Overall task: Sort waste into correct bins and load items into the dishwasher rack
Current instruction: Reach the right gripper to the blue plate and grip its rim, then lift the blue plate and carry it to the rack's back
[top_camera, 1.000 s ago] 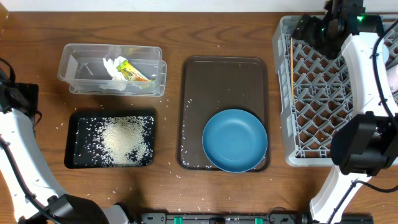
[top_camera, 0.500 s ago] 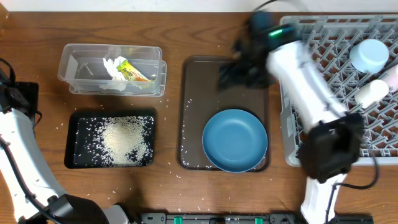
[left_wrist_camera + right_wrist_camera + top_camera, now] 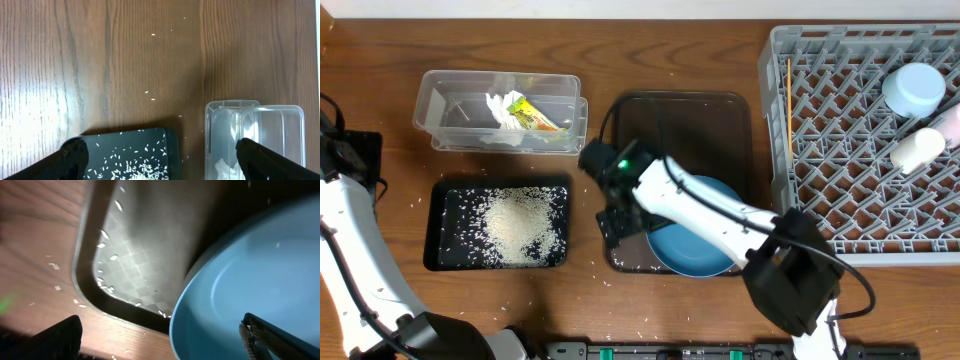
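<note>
Overhead: left gripper (image 3: 162, 160) idle far left, jaws wide, empty. Rice (image 3: 520, 225) in black tray (image 3: 438, 255), wrapper (image 3: 532, 113) in clear tub (image 3: 430, 100). Right gripper (image 3: 617, 215) swung from rack (image 3: 840, 150) down to large blue bowl (image 3: 692, 255) left rim on brown tray (image 3: 700, 120), jaws wide, nothing held; bowl loading likely next.

wooden table (image 3: 660, 55) | dark brown serving tray (image 3: 705, 125) on it, centre

Right arm (image 3: 705, 208) and left arm (image 3: 350, 225): glossy white shells, chunky black joints. Tiny green LED (image 3: 623, 165) glowing on the right one's wrist, thin black cable (image 3: 868, 285) looping by its base. Fingers (image 3: 70, 159) are matte black.
</note>
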You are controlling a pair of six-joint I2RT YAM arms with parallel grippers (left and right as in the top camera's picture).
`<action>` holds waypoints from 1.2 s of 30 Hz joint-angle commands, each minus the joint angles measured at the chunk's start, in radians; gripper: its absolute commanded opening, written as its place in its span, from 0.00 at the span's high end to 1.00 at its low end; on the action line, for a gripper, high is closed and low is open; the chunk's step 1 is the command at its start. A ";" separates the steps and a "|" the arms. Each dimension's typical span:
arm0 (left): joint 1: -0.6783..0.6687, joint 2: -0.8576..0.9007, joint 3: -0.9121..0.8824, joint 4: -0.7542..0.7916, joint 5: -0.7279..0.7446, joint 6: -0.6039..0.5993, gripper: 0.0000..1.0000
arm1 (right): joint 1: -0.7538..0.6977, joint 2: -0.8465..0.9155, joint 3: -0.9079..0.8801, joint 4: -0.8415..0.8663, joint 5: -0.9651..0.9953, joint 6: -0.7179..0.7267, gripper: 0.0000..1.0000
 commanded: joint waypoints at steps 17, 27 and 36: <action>0.003 0.008 0.005 -0.005 -0.006 0.005 0.03 | 0.023 0.003 -0.189 0.153 0.149 0.070 0.62; 0.003 0.008 0.005 -0.005 -0.006 0.005 0.03 | 0.024 0.002 0.019 0.037 0.143 0.010 0.99; 0.003 0.008 0.005 -0.005 -0.006 0.005 0.03 | -0.090 0.002 0.343 -0.131 0.203 -0.104 0.99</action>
